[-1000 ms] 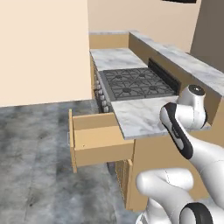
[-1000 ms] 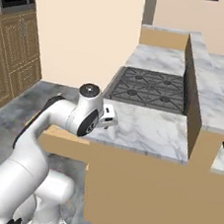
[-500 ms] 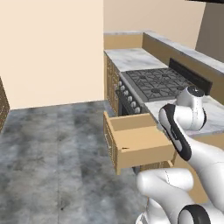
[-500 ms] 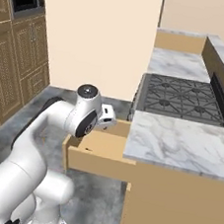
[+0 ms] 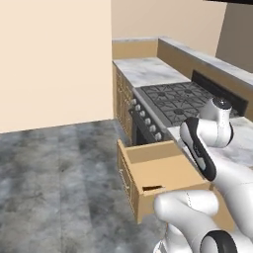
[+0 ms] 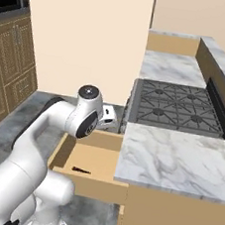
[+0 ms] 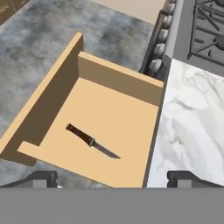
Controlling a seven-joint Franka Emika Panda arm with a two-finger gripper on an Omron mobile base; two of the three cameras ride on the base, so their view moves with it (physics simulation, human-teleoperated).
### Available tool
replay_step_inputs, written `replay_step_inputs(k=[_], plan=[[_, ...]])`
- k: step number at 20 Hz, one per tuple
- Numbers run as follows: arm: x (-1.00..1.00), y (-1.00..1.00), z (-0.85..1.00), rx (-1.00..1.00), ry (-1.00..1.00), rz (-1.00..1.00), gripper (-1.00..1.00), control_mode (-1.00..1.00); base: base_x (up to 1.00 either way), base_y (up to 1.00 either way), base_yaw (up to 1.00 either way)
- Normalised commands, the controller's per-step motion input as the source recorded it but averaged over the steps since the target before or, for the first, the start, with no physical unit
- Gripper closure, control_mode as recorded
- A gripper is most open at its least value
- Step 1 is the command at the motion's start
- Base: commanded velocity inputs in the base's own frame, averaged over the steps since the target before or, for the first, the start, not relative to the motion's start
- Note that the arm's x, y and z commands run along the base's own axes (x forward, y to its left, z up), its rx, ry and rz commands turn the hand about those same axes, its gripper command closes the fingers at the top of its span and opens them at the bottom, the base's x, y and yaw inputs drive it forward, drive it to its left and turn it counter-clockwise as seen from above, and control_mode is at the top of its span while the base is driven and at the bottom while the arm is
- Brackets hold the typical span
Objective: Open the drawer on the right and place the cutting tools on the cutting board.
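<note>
Reaching into the open drawer point(image 7: 52, 94), the gripper point(image 7: 113, 177), spread wide and empty, should align across the knife point(image 7: 91, 141) handle

No readable text, label, brand, number or sign appears on anything in these views.

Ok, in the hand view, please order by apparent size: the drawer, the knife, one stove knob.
1. Drawer, open, clearly the largest.
2. Knife, lying on the drawer floor.
3. Stove knob, smallest as seen, though it sits farther from the camera, so its true size against the knife is unsure.
</note>
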Motion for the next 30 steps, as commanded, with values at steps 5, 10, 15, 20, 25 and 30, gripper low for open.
replay_step_inputs(k=[5, 10, 15, 20, 25, 30], plan=[[0.0, 0.0, 0.0, 0.0, 0.0, 0.0, -1.0, 1.0, 0.63, 0.3, -0.11], [0.0, 0.0, 0.0, 0.0, 0.0, 0.0, -1.0, 1.0, 0.4, 0.42, -0.07], [0.0, 0.0, 0.0, 0.0, 0.0, 0.0, -1.0, 1.0, 0.08, 0.24, -0.02], [-0.15, 0.21, -0.15, -0.03, 0.11, 0.0, -1.0, -1.0, -0.01, 0.14, 0.0], [-0.35, 0.54, -0.32, -0.02, 0.13, 0.0, -1.0, -1.0, 0.0, 0.0, 0.0], [-0.01, 0.13, -0.54, 0.0, 0.2, 0.02, -1.0, -1.0, 0.0, 0.0, 0.0]])
